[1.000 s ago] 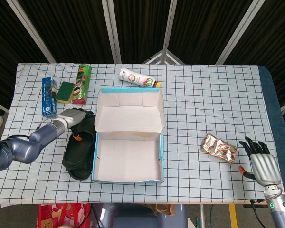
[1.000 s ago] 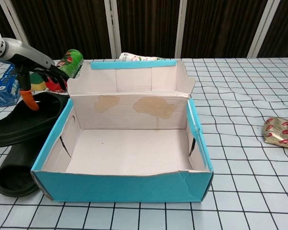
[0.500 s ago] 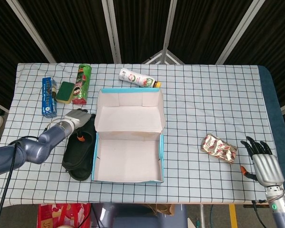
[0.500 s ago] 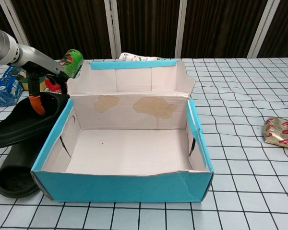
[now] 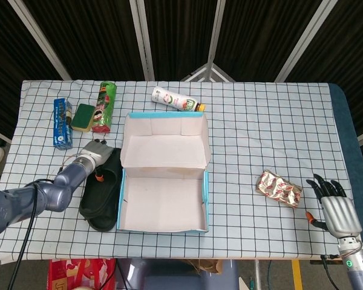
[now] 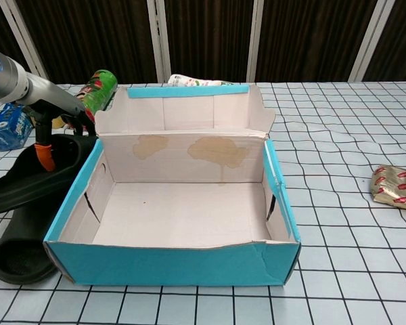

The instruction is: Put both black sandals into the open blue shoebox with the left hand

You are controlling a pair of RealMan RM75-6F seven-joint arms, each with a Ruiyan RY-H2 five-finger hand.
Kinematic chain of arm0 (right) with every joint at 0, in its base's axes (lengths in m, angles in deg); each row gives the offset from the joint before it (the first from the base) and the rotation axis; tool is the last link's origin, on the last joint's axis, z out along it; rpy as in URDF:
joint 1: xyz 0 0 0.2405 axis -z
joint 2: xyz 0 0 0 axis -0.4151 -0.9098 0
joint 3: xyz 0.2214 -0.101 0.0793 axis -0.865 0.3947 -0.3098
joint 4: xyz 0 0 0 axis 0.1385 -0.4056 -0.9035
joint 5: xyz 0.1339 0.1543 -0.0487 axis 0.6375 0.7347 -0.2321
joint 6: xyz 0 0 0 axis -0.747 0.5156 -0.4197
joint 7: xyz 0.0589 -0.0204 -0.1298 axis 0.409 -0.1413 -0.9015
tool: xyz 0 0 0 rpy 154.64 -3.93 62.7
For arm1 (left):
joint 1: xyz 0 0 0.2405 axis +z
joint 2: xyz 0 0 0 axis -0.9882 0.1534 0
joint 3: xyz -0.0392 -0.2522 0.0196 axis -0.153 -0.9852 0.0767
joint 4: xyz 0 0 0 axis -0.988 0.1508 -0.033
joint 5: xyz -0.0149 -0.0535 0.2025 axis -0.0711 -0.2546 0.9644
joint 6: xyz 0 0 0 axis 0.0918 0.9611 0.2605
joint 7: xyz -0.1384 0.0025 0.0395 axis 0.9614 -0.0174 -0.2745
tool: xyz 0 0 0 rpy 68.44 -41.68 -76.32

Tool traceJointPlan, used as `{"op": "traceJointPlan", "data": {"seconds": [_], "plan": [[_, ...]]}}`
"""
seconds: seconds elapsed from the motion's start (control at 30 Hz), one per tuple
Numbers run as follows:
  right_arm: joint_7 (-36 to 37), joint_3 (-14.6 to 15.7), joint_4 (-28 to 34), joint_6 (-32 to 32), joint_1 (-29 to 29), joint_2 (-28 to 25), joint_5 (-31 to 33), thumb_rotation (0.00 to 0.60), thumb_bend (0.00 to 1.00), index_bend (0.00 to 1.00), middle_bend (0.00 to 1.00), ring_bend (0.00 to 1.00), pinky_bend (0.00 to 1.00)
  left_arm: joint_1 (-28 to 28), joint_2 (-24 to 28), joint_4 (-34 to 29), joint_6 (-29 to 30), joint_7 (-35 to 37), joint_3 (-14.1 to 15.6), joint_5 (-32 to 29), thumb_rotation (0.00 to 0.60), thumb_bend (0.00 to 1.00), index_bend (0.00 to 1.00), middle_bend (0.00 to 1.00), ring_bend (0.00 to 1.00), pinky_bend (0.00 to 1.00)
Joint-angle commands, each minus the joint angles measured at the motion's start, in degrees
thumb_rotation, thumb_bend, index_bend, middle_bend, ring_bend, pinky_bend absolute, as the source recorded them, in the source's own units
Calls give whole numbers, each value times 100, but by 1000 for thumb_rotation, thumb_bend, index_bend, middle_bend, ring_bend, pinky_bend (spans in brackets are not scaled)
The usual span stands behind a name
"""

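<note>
Overhead, the left hand (image 5: 95, 151) rests on the stacked black rubber sandals (image 5: 101, 192), at nine o'clock of the open blue cardboard shoebox (image 5: 163, 181); its grip is hidden. The right hand (image 5: 337, 208) lies open, empty.

Chest-level, the left hand (image 6: 51, 125) touches the upper sandal (image 6: 34, 177), its fingers largely hidden; the box wall cuts off both sandals.

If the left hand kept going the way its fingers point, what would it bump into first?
Probably the blue shoebox: the left hand sits on the black sandals, its fingers pointing toward the box's near side wall. Depth is unclear.
</note>
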Motion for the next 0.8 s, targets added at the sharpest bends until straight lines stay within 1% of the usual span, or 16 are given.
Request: {"op": "traceJointPlan", "data": {"seconds": [0.03, 0.2, 0.3, 0.43, 0.5, 0.6, 0.7, 0.77, 0.8], "plan": [[0, 0, 4, -2, 0, -2, 1, 600, 291, 163, 85, 157, 100, -46, -61, -17, 100, -102, 39, -105, 600, 232, 290, 352, 1, 30], [-5, 4, 16, -17, 2, -5, -18, 600, 291, 163, 85, 158, 100, -69, -21, -110, 287, -223, 2, -167, 600, 236, 376, 427, 9, 29], [-9, 15, 21, -21, 2, -5, -39, 600, 290, 163, 85, 158, 100, -86, 42, -195, 445, -348, 25, -186, 600, 244, 419, 465, 35, 29], [-5, 21, 30, -25, 2, -11, -54, 600, 290, 163, 85, 158, 100, -141, 208, -408, 679, -552, 96, -279, 600, 246, 441, 479, 39, 29], [5, 19, 32, -33, 6, -14, -51, 600, 290, 163, 85, 158, 100, -188, 392, -580, 886, -700, 178, -300, 600, 247, 444, 479, 39, 29], [18, 22, 43, -29, 8, -21, -50, 600, 290, 163, 85, 158, 100, -272, 675, -909, 1326, -999, 309, -268, 600, 248, 444, 479, 39, 29], [23, 28, 70, -30, 5, -29, -66, 600, 291, 163, 85, 158, 100, -370, 1085, -1419, 2130, -1413, 394, -68, 600, 247, 446, 481, 39, 29], [31, 32, 88, -33, 6, -40, -78, 600, 291, 163, 85, 157, 100, -397, 1394, -1813, 2752, -1652, 366, 211, 600, 248, 453, 481, 39, 29], [36, 33, 94, -36, 7, -44, -80, 600, 291, 163, 85, 157, 100, -388, 1494, -1942, 2960, -1714, 343, 347, 600, 248, 461, 483, 40, 29]]}}
